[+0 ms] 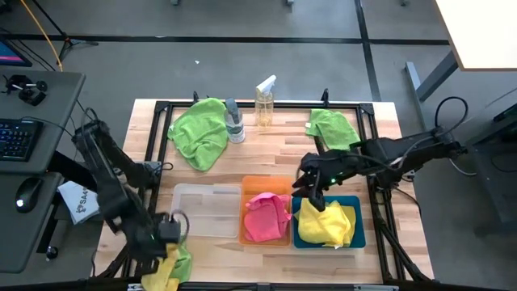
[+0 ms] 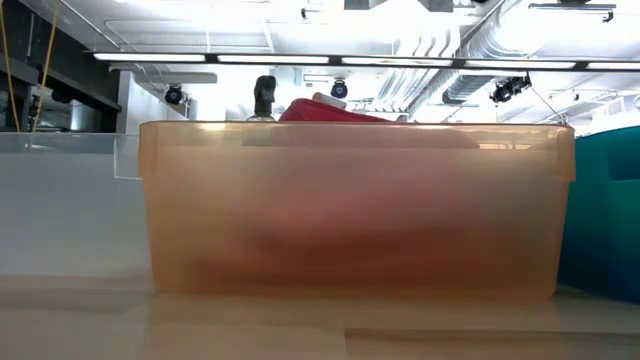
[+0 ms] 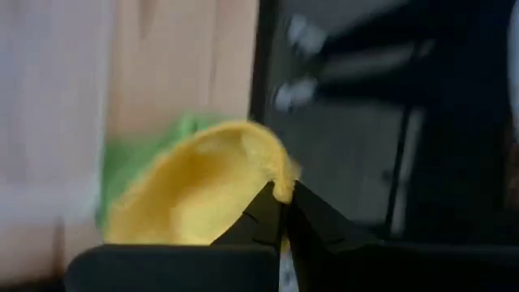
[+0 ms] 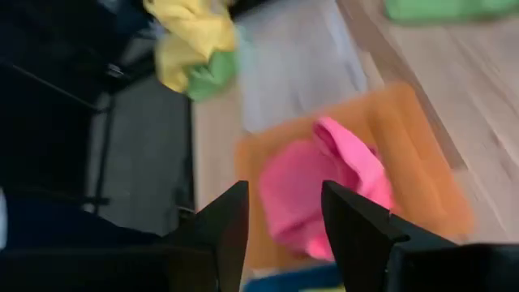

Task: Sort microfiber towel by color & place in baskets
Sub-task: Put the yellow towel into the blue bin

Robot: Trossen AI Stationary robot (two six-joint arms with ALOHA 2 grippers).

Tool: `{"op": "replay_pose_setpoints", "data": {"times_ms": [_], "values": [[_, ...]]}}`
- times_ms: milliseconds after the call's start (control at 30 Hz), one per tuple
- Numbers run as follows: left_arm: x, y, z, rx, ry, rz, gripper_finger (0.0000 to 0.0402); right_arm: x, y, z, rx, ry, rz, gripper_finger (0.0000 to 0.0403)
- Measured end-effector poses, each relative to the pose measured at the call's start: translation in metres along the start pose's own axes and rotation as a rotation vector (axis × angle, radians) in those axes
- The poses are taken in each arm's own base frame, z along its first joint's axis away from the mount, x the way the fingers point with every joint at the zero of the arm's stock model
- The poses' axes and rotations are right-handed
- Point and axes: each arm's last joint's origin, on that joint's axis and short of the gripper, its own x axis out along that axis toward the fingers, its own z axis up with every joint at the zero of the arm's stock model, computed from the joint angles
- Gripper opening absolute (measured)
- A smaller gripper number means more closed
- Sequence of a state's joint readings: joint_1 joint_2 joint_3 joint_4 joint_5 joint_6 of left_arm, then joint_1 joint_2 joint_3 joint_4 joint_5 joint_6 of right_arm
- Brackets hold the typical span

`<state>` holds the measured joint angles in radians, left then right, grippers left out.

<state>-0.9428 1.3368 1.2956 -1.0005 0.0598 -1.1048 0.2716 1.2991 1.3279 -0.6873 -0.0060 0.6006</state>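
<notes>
My left gripper (image 1: 172,229) (image 3: 282,204) is at the table's near left corner, shut on a yellow towel (image 1: 161,275) bunched with a green towel (image 1: 182,263). My right gripper (image 1: 312,192) (image 4: 284,212) hangs open by the orange bin's right edge, near the pink towel (image 1: 265,217) (image 4: 324,182) lying inside it. The dark blue bin (image 1: 359,236) holds a yellow towel (image 1: 325,225). The clear bin (image 1: 206,210) lies left of the orange one. Two more green towels (image 1: 200,131) (image 1: 333,126) lie near the far edge. My left gripper pinches the yellow towel's raised edge (image 3: 280,180) between its two shut fingertips. The cloth bulges away from the fingers, with the green towel (image 3: 130,166) behind it. Whether it is one layer or several does not show.
A spray bottle (image 1: 265,100) and a grey bottle (image 1: 234,121) stand near the far edge between the green towels. A black frame (image 1: 161,121) borders the table. In the low view the orange bin (image 2: 350,210) fills the foreground, the blue bin (image 2: 610,210) to its right.
</notes>
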Motion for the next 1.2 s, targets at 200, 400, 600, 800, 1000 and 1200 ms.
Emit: {"op": "replay_pose_setpoints", "data": {"times_ms": [200, 400, 600, 800, 1000, 1200], "values": [[-0.091, -0.006, 0.055, 0.045, -0.411, -0.020, 0.0001, -0.026, 0.014, 0.020, -0.087, -0.121, 0.078, 0.0147], [-0.136, -0.003, 0.125, 0.229, -0.726, -0.005, 0.0000, -0.048, 0.025, 0.036, -0.204, -0.211, 0.111, 0.0147], [-0.156, -0.005, 0.194, 0.525, -0.993, -0.026, 0.0000, -0.082, 0.037, 0.056, -0.297, -0.350, 0.102, 0.0147], [-0.142, -0.002, 0.249, 0.746, -1.171, -0.028, 0.0000, -0.134, 0.049, 0.076, -0.365, -0.515, 0.082, 0.0147], [-0.100, 0.011, 0.302, 0.851, -1.266, -0.094, 0.0000, -0.177, 0.051, 0.083, -0.383, -0.598, 0.013, 0.0147], [-0.020, 0.039, 0.357, 0.827, -1.313, -0.101, 0.0000, -0.191, 0.045, 0.079, -0.351, -0.573, -0.082, 0.0147]]}}
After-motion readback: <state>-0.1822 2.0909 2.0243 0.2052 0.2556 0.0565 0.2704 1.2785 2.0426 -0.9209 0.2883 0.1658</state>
